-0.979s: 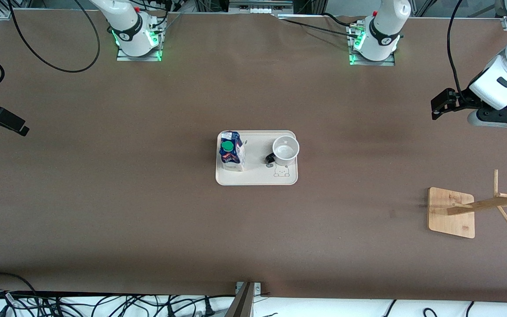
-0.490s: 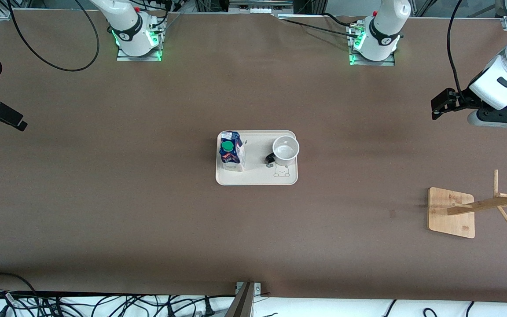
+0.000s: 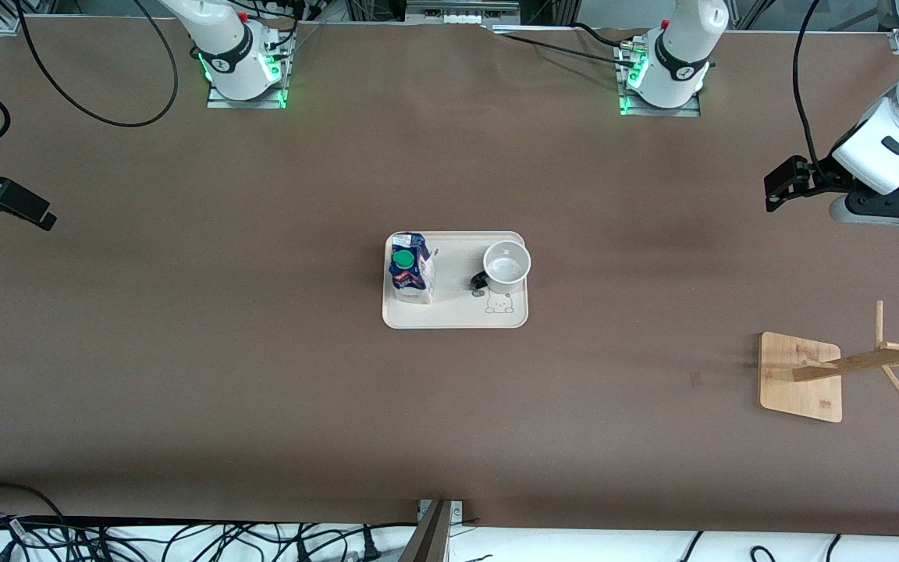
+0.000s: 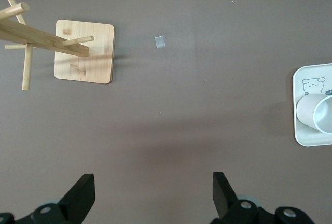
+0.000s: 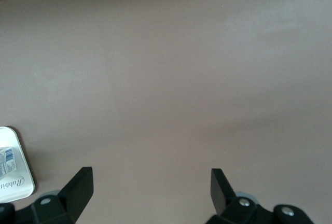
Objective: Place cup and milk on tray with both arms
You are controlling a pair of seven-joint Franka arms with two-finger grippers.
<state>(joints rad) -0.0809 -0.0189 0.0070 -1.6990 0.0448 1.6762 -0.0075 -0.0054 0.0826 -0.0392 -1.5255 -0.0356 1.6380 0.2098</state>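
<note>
Only my right gripper (image 3: pixel 16 207) has shifted slightly since a second ago; my left gripper (image 3: pixel 781 186) waits, both with jaws released over bare worktop (image 3: pixel 223 375). Milk (image 3: pixel 410 269) and cup (image 3: pixel 506 263) stand on the tray (image 3: pixel 457 316); I judge the task complete, so parking remains.

A: State the table (image 3: pixel 262 375) surface.
B: Brown, matt, cloth-like covering with faint creases.
A: And the tray (image 3: pixel 456 314) at its middle?
B: Cream, smooth, low-sheen, plastic-looking. On the tray, the cup (image 3: pixel 507 264) looks glazed white and glossy; the milk (image 3: pixel 410 269) is printed carton paper with a smooth green plastic cap.
A: The rack (image 3: pixel 801 377), toward the left arm's end from the tray?
B: Pale bare wood, visible grain, matt.
A: Grippers?
B: Left gripper (image 4: pixel 154 195) and right gripper (image 5: pixel 151 190): black, matt plastic-looking fingers.
</note>
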